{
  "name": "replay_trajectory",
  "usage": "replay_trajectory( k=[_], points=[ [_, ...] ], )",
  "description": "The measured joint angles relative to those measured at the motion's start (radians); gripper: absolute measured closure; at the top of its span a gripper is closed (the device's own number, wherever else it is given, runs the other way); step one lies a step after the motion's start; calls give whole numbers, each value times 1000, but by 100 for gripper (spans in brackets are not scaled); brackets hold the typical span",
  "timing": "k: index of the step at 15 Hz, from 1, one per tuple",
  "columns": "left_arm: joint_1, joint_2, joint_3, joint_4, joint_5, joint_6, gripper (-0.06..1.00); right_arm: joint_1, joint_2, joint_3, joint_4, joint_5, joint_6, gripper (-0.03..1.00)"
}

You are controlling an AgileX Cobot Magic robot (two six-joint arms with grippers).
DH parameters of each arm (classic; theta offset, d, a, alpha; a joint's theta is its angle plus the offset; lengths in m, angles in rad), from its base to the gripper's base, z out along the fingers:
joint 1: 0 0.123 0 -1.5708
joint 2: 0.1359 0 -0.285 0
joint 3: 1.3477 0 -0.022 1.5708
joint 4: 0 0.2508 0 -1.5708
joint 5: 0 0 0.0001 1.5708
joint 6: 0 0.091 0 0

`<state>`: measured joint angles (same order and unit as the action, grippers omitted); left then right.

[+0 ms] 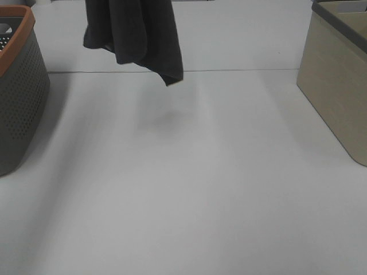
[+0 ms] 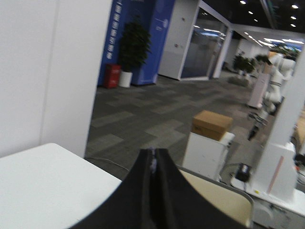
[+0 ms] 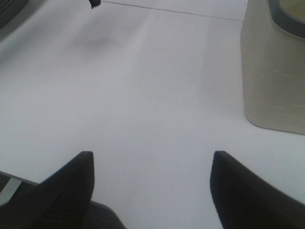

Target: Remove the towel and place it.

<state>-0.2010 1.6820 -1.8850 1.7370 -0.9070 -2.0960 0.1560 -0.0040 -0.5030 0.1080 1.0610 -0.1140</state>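
The towel (image 1: pixel 137 34), dark charcoal and crumpled, hangs in the air over the far left-middle of the white table (image 1: pixel 189 189). Its top runs out of the exterior view, and its lowest corner (image 1: pixel 170 80) is clear of the table. Neither gripper shows in that view. In the left wrist view my left gripper (image 2: pixel 153 164) is raised and level, with its black jaws pressed together on a thin fold of cloth. My right gripper (image 3: pixel 152 164) is open and empty, low over the table. A towel corner (image 3: pixel 94 3) shows at the edge of the right wrist view.
A grey perforated basket with an orange rim (image 1: pixel 17 86) stands at the table's left edge. A beige basket with a dark grey rim (image 1: pixel 338 80) stands at the right, and it also shows in the right wrist view (image 3: pixel 271 71).
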Motion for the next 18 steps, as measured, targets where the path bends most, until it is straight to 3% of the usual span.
replay_trajectory(
  k=[3, 5, 8, 10, 12, 13, 15, 18],
  points=[
    [0, 38, 0, 5, -234, 50, 94, 0, 0, 0, 59, -7, 0, 28],
    [0, 65, 0, 19, -302, 81, 94, 0, 0, -1, 102, -32, -2, 28],
    [0, 83, 0, 21, -308, 145, 94, 0, 30, -7, 196, -212, -79, 28],
    [0, 87, 0, 21, -311, 152, 94, 0, 115, -7, 294, -382, -216, 30],
    [0, 87, 0, 21, -313, 149, 94, 0, 272, -7, 447, -443, -437, 32],
    [0, 87, 0, 21, -314, 101, 94, 0, 475, -7, 681, -448, -696, 33],
    [0, 87, 0, 21, -262, 59, 94, 0, 663, -7, 972, -465, -1020, 34],
    [-20, 84, 0, 22, -91, -10, 94, 0, 896, -7, 1374, -466, -1521, 34]
  ],
)
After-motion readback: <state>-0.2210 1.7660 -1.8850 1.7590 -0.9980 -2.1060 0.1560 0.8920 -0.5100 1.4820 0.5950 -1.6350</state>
